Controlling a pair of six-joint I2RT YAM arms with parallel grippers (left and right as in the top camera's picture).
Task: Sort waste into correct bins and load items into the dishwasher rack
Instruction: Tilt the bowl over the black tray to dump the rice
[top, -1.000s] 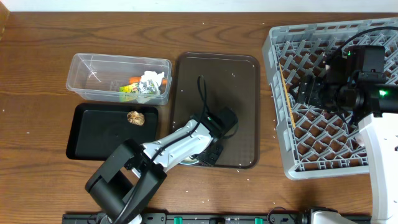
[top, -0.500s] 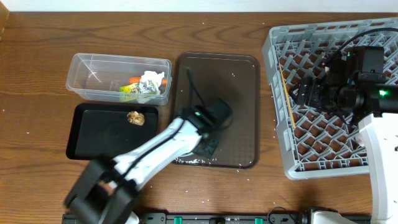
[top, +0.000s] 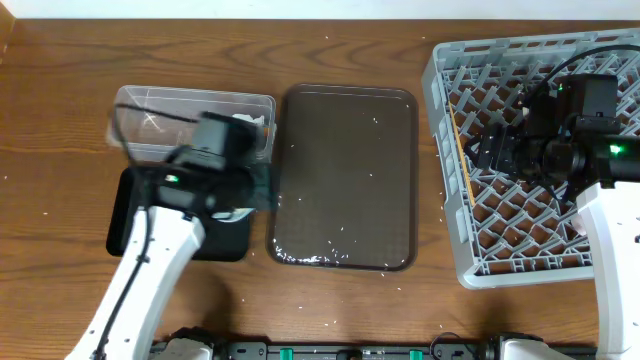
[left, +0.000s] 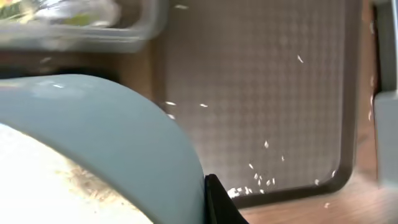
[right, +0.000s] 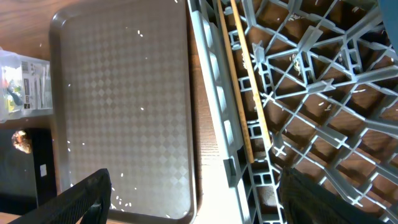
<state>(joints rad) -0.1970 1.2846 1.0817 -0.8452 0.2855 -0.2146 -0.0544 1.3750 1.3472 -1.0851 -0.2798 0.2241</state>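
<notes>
My left gripper (top: 245, 183) is shut on the rim of the pale-blue bowl (top: 262, 186), held above the black bin (top: 128, 228) just in front of the clear bin (top: 150, 100). In the left wrist view the bowl (left: 112, 137) fills the lower left, with one black fingertip (left: 217, 202) against its outer wall. The brown lump (right: 22, 142) lies in the black bin and the wrapper (right: 13, 87) in the clear one. My right gripper (top: 490, 150) hangs open over the left edge of the dishwasher rack (top: 445, 75), where chopsticks (right: 249, 87) lie.
The brown serving tray (top: 345, 130) sits between the bins and the rack, with rice grains (top: 310, 258) scattered along its front edge. The rack's tall grey wall (right: 214, 124) borders the tray's right side.
My left arm has swung from the front of the serving tray to the left, carrying the bowl over the black bin. The right arm has not moved.
</notes>
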